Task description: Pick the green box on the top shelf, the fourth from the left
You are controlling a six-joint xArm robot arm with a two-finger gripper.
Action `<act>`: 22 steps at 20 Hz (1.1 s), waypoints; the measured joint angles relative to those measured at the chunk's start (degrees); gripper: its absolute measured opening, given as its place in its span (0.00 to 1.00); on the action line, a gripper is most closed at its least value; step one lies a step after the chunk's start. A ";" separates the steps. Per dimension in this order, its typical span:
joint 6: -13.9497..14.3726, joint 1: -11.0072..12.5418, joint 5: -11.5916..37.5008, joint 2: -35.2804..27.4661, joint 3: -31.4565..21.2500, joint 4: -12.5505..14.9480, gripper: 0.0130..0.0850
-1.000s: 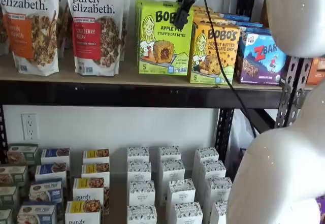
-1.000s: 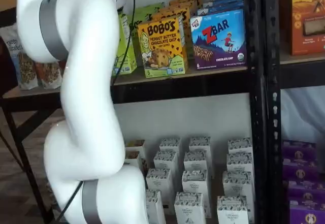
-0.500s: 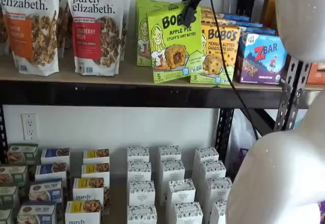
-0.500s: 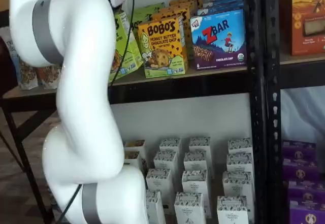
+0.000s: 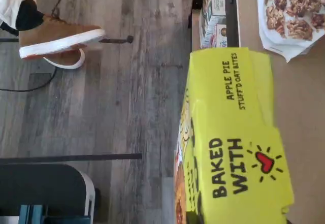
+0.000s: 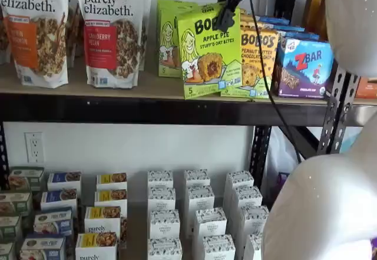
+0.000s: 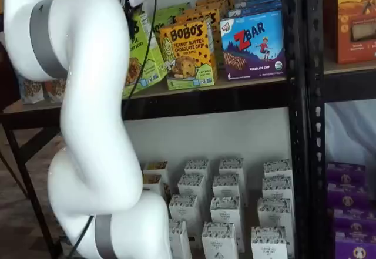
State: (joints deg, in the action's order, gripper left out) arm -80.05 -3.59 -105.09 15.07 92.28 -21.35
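Observation:
The green box (image 6: 209, 50), lime-green and printed "BOBO'S APPLE PIE", hangs tilted at the front edge of the top shelf (image 6: 88, 89). It sits forward of the other boxes. My gripper (image 6: 227, 11) comes down from above with its black fingers shut on the box's top edge. In a shelf view the white arm hides most of the green box (image 7: 141, 56), and the gripper (image 7: 126, 0) shows just above it. The wrist view looks onto the green box (image 5: 233, 142) from above, with "BAKED WITH" and a red heart on its lid.
A second green box (image 6: 166, 36) stands behind. The yellow-orange Bobo's box (image 6: 259, 50) and blue Zbar box (image 6: 303, 65) stand to the right, granola bags (image 6: 112, 30) to the left. White cartons (image 6: 200, 213) fill the lower level. A brown shoe (image 5: 56, 36) rests on the floor.
The green box has come forward out of its row and to the right, tilting as it goes, with the gripper shut on it throughout. The arm has drawn back from the shelf.

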 joint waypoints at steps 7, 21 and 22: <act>-1.13 1.41 -0.67 1.88 -1.53 -0.35 0.22; -2.17 2.40 -1.01 4.84 -4.60 -0.10 0.22; -2.18 2.40 -0.95 4.99 -4.77 -0.06 0.22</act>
